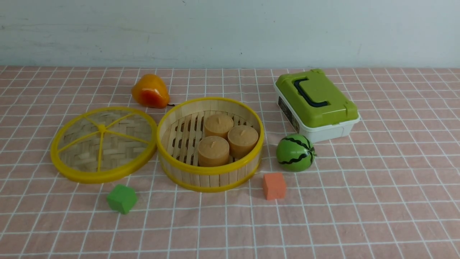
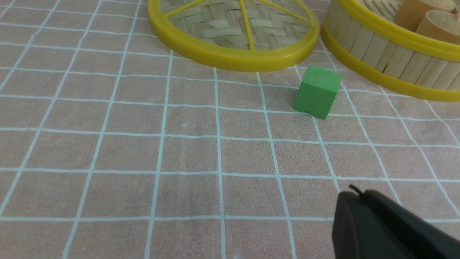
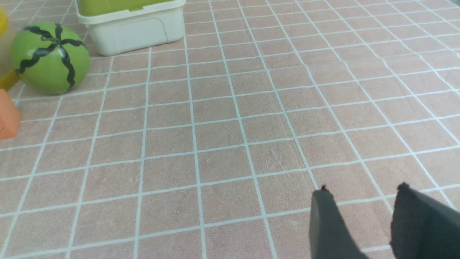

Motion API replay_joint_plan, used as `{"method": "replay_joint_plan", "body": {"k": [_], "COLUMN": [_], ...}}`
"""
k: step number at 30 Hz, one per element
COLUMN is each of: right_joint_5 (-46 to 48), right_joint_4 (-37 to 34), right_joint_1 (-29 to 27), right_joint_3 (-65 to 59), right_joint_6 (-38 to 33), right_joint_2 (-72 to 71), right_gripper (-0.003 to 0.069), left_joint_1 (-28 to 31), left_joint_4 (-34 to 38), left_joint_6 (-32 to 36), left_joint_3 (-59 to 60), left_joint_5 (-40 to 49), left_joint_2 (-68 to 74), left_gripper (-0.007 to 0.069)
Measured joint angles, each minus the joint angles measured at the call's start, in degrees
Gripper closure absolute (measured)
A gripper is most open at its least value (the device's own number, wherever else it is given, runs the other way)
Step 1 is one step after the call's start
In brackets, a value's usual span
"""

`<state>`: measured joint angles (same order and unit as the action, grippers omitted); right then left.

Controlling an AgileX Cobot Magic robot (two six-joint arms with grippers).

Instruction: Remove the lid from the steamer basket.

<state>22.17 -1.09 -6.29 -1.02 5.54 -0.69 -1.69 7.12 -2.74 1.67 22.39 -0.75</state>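
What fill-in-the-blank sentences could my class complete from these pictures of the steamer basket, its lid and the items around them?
1. The lid lies on the tablecloth to the ___ of the steamer basket.
2. The basket holds ___ round buns.
3. The cube in front of the watermelon is ___.
4. The box has a ___ lid.

Missing words: left; three; orange; green

Yellow-rimmed woven lid [image 1: 104, 144], black-striped green melon [image 1: 295, 152], white-gridded pink cloth [image 1: 359, 201].
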Motion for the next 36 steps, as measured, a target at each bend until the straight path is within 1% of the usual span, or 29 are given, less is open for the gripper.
{"method": "replay_joint_plan", "body": {"k": [36], "right_joint_5": [0.0], "right_joint_4": [0.0], "right_joint_1": [0.0], "right_joint_3": [0.0], "right_joint_6": [0.0], "right_joint_2": [0.0], "right_gripper": [0.0418], "left_joint_1": [0.0], "left_joint_4": [0.2], "left_joint_6": [0.0], "left_joint_3": [0.0], "left_joint_5": [0.0], "left_joint_2": [0.0], "left_gripper": [0.0616]}}
